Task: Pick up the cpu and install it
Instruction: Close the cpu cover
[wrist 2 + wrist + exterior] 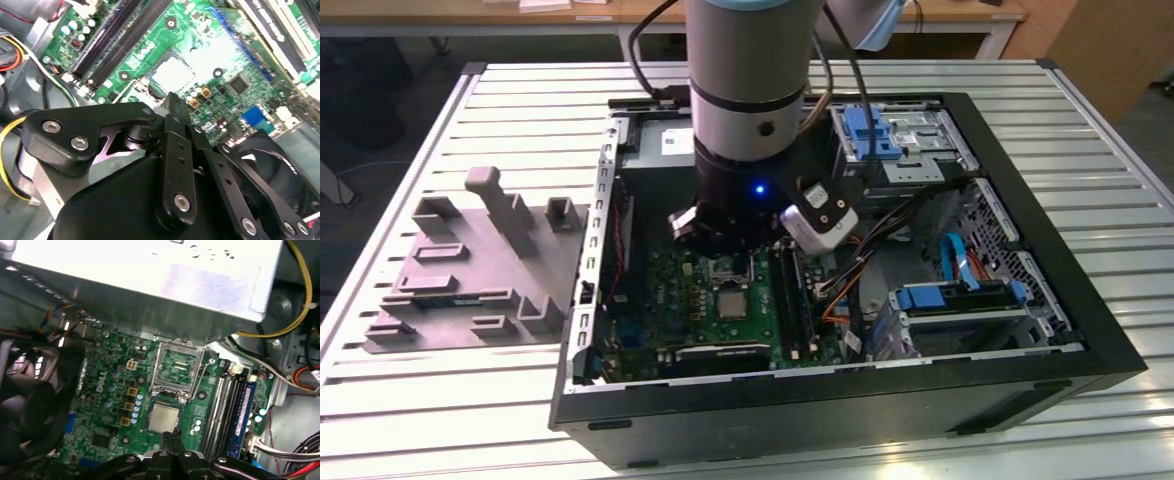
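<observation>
Inside the open case point(854, 395), low over the green board point(115, 440), the gripper point(173, 439) has its two fingers pressed together with nothing between them. In both wrist views the cpu point(164, 418) shows just past the fingertips, so I think the fingers hang right over it, close but not touching. The cpu lies flat on the board with its silver top up. In the exterior view it sits at about 6 o'clock from the dark end of the arm point(747, 100). The silver frame point(727, 268) is just beside the cpu at its 12 o'clock, the long slots point(787, 285) are at its 3 o'clock, and the grey box point(647, 150) is at 11 o'clock. I think the cpu is already placed in its seat and let go, and the closed fingers are on to the next step, shutting the frame or lever.
</observation>
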